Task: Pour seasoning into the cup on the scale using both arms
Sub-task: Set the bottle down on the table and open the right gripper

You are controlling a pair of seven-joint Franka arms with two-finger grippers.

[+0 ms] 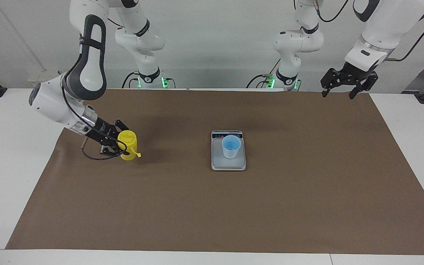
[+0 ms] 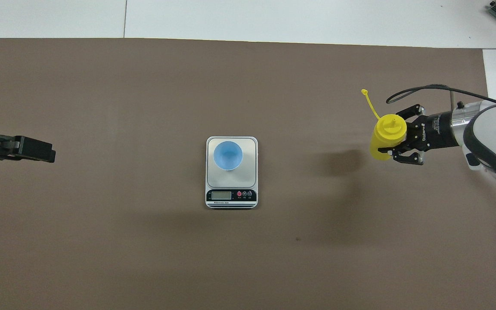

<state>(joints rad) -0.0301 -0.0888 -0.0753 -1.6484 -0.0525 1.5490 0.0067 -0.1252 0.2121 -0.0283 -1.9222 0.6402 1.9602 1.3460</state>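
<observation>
Where the right gripper [image 1: 121, 147] sits: low over the brown mat [image 1: 212, 213], at nine o'clock from the scale [image 1: 228, 166] in the facing view
Right fingers: clasped on the seasoning [image 1: 128, 141], one on each side of its body
Seasoning: tilted, held above the mat toward the right arm's end, well apart from the scale; its tethered cap [image 1: 138, 155] sticks out free
Scale: mid-mat, display strip at twelve o'clock, nearer the robots
Cup [image 1: 231, 146]: upright on the scale's platform, mouth up
Left gripper [image 1: 338, 95]: raised at two o'clock from the scale, over the mat's side; its arm waits
Left fingers: spread apart, holding nothing
</observation>
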